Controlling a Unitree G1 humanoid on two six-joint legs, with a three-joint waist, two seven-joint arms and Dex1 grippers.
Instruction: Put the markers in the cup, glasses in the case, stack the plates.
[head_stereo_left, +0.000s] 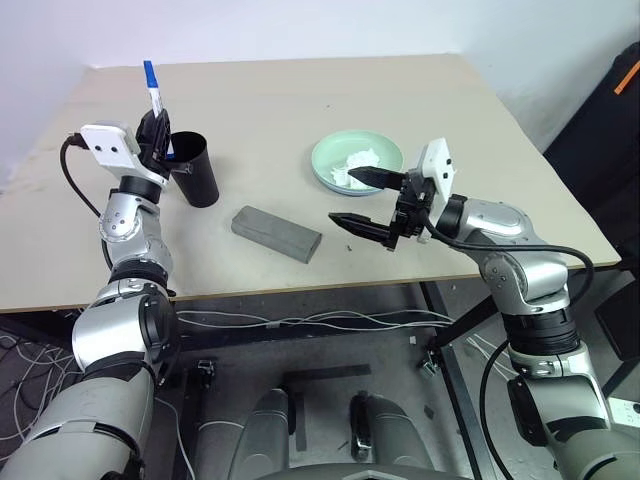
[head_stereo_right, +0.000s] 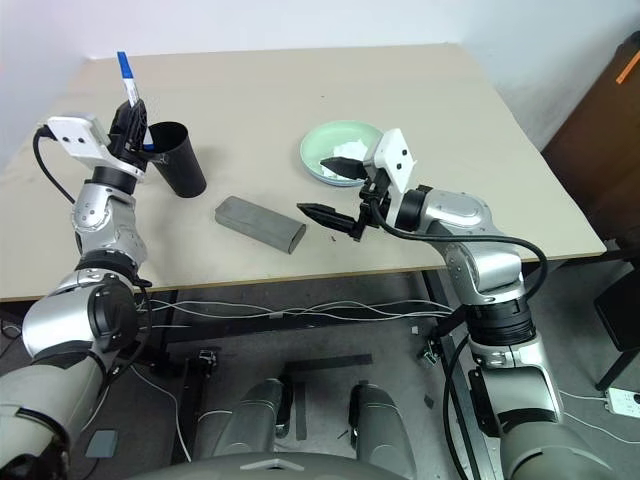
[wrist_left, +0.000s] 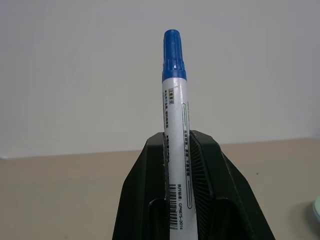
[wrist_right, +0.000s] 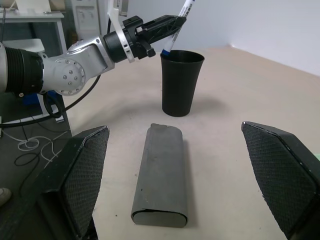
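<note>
My left gripper (head_stereo_left: 157, 120) is shut on a marker (head_stereo_left: 153, 92) with a white barrel and blue cap, held nearly upright. It hangs just left of the rim of the black cup (head_stereo_left: 196, 168). A blue tip (head_stereo_left: 172, 155) shows inside the cup's rim. In the left wrist view the marker (wrist_left: 175, 125) stands between the two pads. The grey case (head_stereo_left: 277, 233) lies shut in the middle of the table. My right gripper (head_stereo_left: 352, 200) is open just right of the case, holding nothing. A mint green plate (head_stereo_left: 385, 150) lies behind that gripper. The glasses are out of view.
A crumpled white tissue (head_stereo_left: 360, 160) lies in the mint plate. The beige table (head_stereo_left: 300, 100) has bare room at the back and on the far right. Its front edge runs just below the case. Cables hang under the table.
</note>
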